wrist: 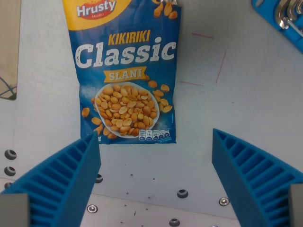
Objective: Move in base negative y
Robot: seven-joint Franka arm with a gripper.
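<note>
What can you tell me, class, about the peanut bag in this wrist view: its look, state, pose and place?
The peanut bag is a glossy blue packet, seemingly sealed, printed "Hrusty", "KIKIRIKI Classic" and "SLANI" above a bowl of peanuts. It lies flat on the white table, text upright, its top cut off by the picture's edge. The open gripper hangs nearer the camera; its blue ribbed fingers do not touch the packet.

Peanut bag (pixel 125 71) flat on table (pixel 236 109), toward wrist view's left; pincer (pixel 156 156) just below.

one peanut bag (pixel 125 71), two pincer fingers (pixel 64 182)
</note>
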